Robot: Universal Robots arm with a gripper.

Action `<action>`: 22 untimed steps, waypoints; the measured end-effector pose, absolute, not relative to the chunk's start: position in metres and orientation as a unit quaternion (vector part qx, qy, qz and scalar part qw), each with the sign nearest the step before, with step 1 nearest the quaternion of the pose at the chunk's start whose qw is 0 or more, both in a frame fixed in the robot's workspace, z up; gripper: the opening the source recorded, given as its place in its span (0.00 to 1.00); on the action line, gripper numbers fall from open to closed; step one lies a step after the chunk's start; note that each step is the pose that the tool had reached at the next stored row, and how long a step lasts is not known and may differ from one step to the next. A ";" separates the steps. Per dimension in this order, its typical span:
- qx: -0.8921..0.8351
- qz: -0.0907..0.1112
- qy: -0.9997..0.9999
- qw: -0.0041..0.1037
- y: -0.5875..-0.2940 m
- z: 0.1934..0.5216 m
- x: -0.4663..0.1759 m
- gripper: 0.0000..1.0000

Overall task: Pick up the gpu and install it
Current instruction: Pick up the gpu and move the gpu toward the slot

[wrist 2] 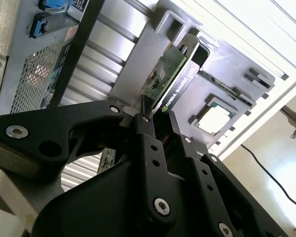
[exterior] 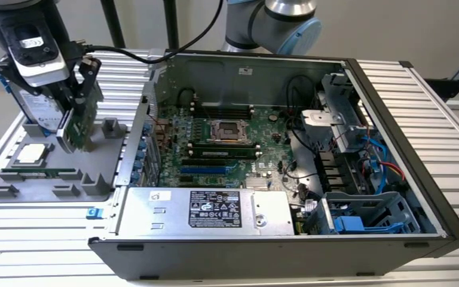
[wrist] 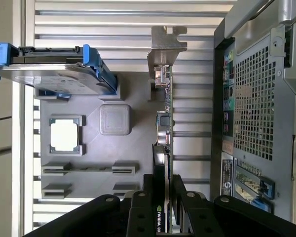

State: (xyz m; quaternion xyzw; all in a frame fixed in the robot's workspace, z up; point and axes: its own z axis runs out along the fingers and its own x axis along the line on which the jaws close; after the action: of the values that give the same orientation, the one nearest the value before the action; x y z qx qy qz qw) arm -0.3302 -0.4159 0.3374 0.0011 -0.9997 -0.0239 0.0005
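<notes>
My gripper clamped on the gpu; card upright over grey parts tray, beside open computer case.

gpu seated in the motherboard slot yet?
No. In the exterior view the gripper holds the gpu at the grey parts tray, outside the computer case.
</notes>
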 end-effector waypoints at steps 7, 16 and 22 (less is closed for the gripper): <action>0.001 -0.024 -1.000 0.000 -0.416 0.341 -0.330 0.00; 0.001 -0.024 -1.000 0.000 -0.416 0.347 -0.330 0.00; 0.001 -0.024 -1.000 0.000 -0.416 0.351 -0.330 0.00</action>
State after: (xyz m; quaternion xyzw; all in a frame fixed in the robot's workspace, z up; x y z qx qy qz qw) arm -0.3302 -0.4159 0.3508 0.0011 -0.9997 -0.0239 0.0004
